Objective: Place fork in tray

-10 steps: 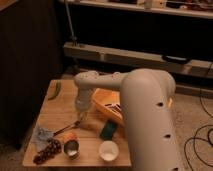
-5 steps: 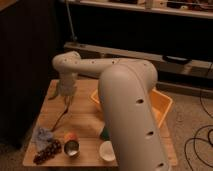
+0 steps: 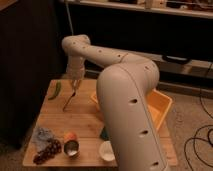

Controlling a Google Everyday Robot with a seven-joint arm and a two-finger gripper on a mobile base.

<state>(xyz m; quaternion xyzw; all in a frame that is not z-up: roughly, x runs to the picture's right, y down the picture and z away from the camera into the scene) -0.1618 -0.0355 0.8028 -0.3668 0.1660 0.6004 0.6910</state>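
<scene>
My gripper (image 3: 75, 86) points down over the far left part of the wooden table (image 3: 85, 122). It is shut on the top end of the slim silver fork (image 3: 69, 100), which hangs slanting down and to the left, its lower tip close to the table top. The yellow-orange tray (image 3: 161, 107) stands on the right side of the table, well to the right of the gripper, and my arm's big white link hides most of it.
A green pepper (image 3: 55, 90) lies just left of the gripper. At the front of the table are a blue cloth (image 3: 42, 135), dark grapes (image 3: 45, 151), an orange item (image 3: 70, 136), a metal can (image 3: 71, 148), a white cup (image 3: 106, 150) and a green sponge (image 3: 103, 134).
The arm has swung from the table's middle to the far left corner. The fork has left its spot near the orange item and now hangs from the gripper.
</scene>
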